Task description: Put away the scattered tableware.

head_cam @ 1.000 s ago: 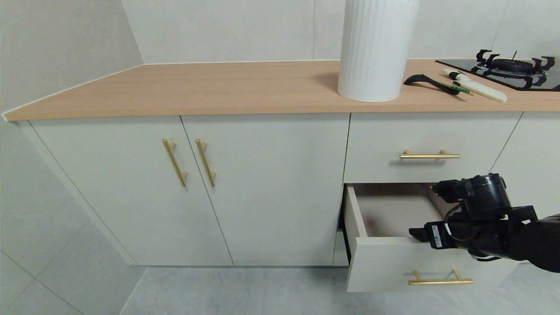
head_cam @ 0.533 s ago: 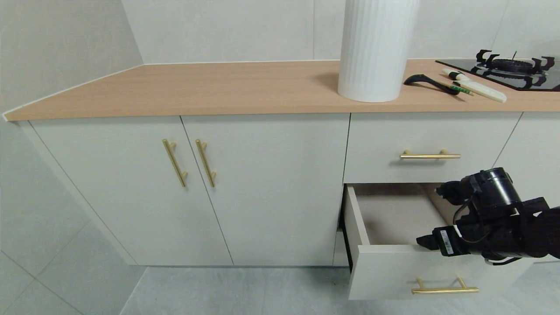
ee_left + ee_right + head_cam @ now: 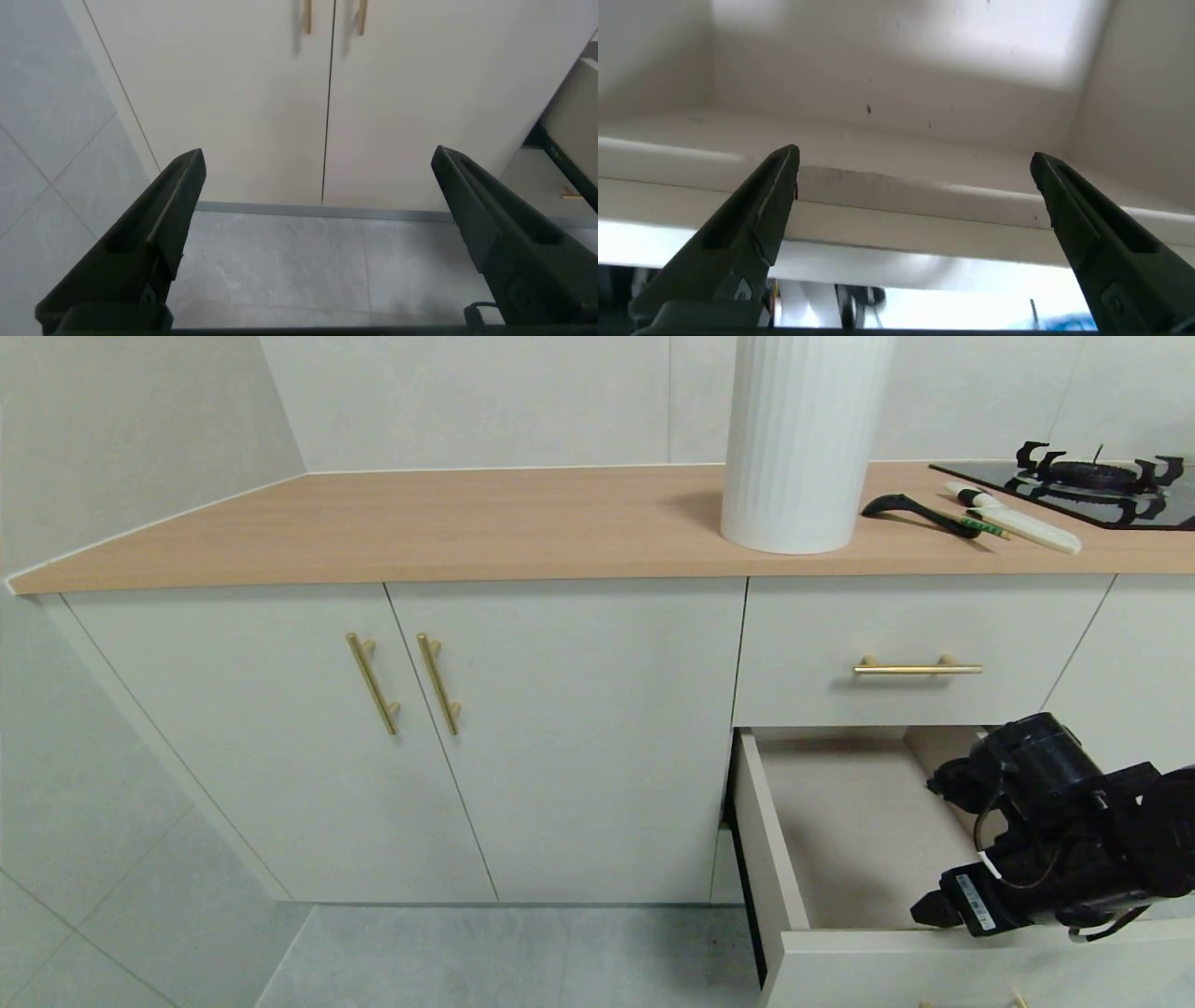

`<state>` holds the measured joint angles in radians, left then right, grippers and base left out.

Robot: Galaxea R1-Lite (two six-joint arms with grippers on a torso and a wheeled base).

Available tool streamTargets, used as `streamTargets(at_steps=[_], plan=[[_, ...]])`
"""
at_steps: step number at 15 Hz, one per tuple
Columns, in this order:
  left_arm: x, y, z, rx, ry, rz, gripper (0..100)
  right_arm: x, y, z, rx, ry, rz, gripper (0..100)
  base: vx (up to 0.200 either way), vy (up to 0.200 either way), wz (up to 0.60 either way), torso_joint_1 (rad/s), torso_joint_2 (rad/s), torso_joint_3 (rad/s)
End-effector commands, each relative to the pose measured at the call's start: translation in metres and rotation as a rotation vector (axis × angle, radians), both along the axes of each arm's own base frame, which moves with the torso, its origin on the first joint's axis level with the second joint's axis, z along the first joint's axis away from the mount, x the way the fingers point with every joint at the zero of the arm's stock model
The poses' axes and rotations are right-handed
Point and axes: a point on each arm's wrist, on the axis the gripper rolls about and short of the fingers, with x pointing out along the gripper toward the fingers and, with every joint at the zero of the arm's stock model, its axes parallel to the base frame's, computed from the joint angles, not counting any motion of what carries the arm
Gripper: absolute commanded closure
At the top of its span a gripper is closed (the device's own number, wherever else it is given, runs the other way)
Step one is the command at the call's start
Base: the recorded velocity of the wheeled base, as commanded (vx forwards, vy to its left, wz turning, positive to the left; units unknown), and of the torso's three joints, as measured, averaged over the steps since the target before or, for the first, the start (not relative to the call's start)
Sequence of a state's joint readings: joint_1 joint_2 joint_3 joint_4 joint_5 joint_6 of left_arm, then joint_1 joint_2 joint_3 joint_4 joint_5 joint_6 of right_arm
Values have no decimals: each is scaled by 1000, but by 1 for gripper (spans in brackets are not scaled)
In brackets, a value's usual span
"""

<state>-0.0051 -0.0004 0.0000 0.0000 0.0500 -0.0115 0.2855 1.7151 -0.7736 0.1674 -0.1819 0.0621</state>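
A long light-wood countertop [image 3: 420,527] runs above pale grey cabinet fronts. The scattered tableware lies on it toward the robot's right: a black curved plastic ladle [image 3: 920,513], a pair of thin chopsticks with green ends [image 3: 982,526] just beside it, and a cream-white knife-shaped utensil [image 3: 1019,524] next to those. All three sit between a tall white ribbed cylinder [image 3: 794,448] and a black glass gas hob with a cast burner grate [image 3: 1097,476]. Under the cylinder, the upper drawer with its slim brass bar handle [image 3: 918,667] is closed. The lower pale drawer [image 3: 761,821] below it stands wide open, showing a beige floor inside. The right gripper [image 3: 934,847] hangs over the middle of the drawer's front, close above the top edge of the front panel. Its two black fingers [image 3: 757,233] are spread wide apart with nothing between them, and the right wrist view looks past them at the pale panels of the drawer. To the robot's left, two tall cabinet doors are closed, each with a slanting brass bar handle [image 3: 373,683]. The left gripper [image 3: 318,159] is low, above the grey tiled floor [image 3: 280,271] and facing those doors. Its fingers are also set wide apart and hold nothing.
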Motion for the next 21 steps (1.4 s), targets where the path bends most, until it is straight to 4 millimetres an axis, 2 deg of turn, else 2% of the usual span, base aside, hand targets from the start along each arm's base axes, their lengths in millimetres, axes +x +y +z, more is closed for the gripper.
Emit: streamTargets(at_steps=[1, 5, 13, 15, 17, 21], plan=[[0, 0, 0, -1, 0, 1, 0, -4, 1, 1, -14, 44, 9, 0, 0, 0, 0, 0, 0, 0], [0, 0, 0, -1, 0, 1, 0, -15, -1, -1, -74, 170, 68, 0, 0, 0, 0, 0, 0, 0], [0, 0, 0, -1, 0, 0, 0, -30, 10, -9, -128, 315, 132, 0, 0, 0, 0, 0, 0, 0], [0, 0, 0, -1, 0, 1, 0, -26, 11, -8, -124, 295, 120, 0, 0, 0, 0, 0, 0, 0], [0, 0, 0, -1, 0, 1, 0, -16, 12, 5, -83, 219, 74, 0, 0, 0, 0, 0, 0, 0], [0, 0, 0, -1, 0, 0, 0, -4, 2, 42, 64, -101, -49, 0, 0, 0, 0, 0, 0, 0]])
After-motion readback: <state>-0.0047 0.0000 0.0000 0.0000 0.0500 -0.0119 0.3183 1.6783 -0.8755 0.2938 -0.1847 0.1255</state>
